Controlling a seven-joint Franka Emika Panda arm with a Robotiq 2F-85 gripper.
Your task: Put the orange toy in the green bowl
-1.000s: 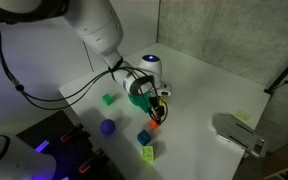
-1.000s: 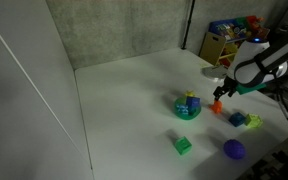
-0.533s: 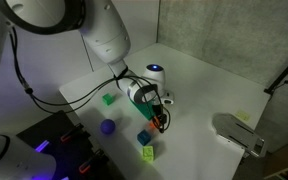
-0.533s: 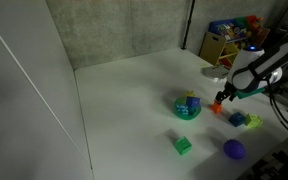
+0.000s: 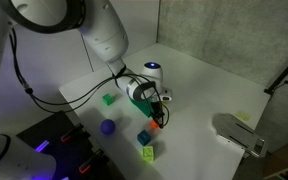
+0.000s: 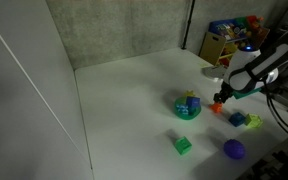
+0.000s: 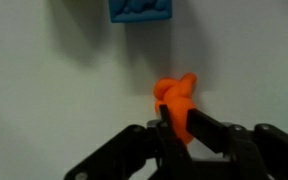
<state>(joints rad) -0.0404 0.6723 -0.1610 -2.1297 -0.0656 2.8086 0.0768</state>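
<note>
Orange toy [image 6: 219,108] sat on the table [image 6: 134,90] just right of the green bowl [image 6: 181,113], not in it yet. Gripper [image 6: 220,99] had dropped lower over the last second. In the wrist view its fingers [image 7: 210,131] looked clamped on the toy, so I'd guess the grab was done and the lift came next.
</note>
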